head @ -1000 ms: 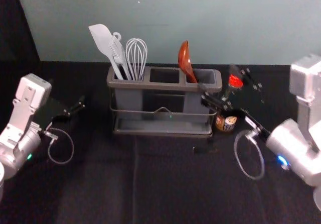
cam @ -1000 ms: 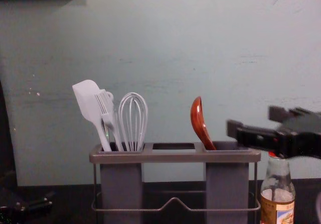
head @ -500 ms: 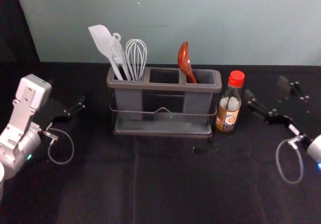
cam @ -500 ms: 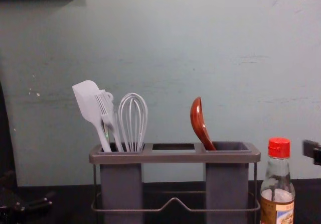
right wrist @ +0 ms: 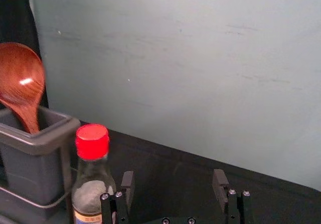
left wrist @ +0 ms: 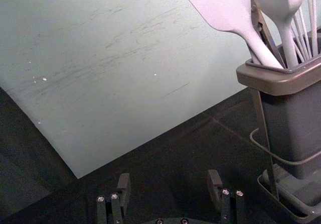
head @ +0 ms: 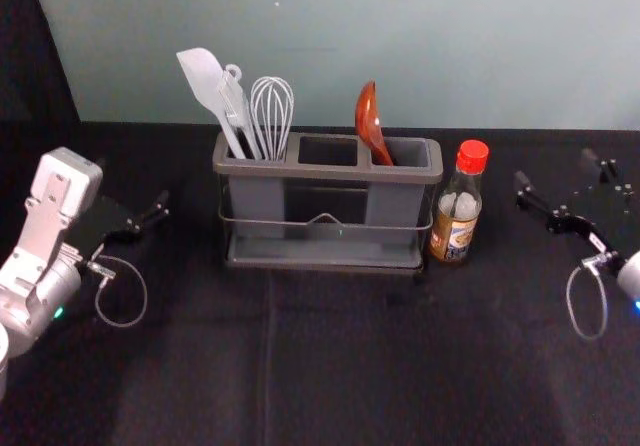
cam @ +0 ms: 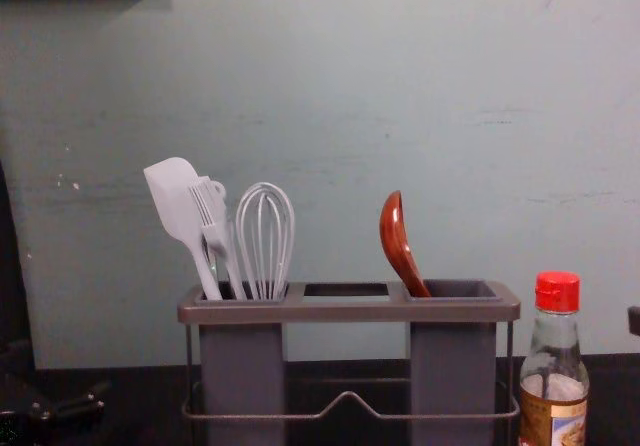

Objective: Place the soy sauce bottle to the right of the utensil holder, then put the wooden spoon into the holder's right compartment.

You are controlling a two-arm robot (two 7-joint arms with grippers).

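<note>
Pal: What job are you on now?

Me: I think both jobs look done, and I'm on the backing-off part. The clear glass bottle with brown sauce and a red cap (head: 457, 216) stands up on the black bench (head: 330, 366), just to the right of the long grey plastic utensil holder (head: 322, 174). I can't tell if they touch. The shiny red-brown wooden spoon (head: 368, 121) sits in the holder's right compartment (head: 408, 152), bowl up, leaning a bit.

Pal: And your claws?

Me: My right claw (right wrist: 174, 176) is spread wide with nothing in it. It's out to the right of the holder, past the bottle. My left claw (left wrist: 169, 176) is parked to the left of the holder, spread and bare too.

Pal: So what's next?

Me: I'd just take my right arm away from the holder, nice and slow, then rest. If I swung back in, I might knock the bottle over.

Pal: What's different from before?

Me: One second ago my right claw was up by the holder's right end, in front of the bottle's neck. Then it moved out to the right, and now it's even farther from the holder. The bottle and spoon haven't moved.
</note>
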